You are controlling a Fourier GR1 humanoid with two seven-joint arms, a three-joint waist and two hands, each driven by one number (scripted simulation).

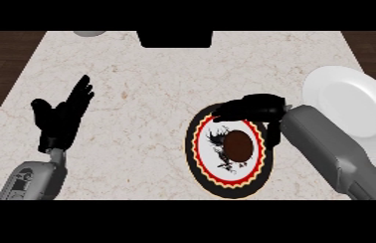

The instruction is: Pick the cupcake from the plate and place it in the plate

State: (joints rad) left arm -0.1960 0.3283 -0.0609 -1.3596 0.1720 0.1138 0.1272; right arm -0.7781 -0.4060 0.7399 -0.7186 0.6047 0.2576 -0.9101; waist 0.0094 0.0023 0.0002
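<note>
Cupcake (238, 144) sits mid-plate, just below your right hand (253, 109), whose fingers curl at the patterned plate's (220, 183) far rim, holding nothing. It looks light, soft and crushable, so grip its sides. Your left hand (62, 115) rests open at left; the white plate (339, 98) waits right.

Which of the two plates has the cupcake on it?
The patterned plate with the black rim and red-and-yellow ring, under the right hand, holds the brown cupcake. The plain white plate at the counter's right edge holds nothing.
</note>
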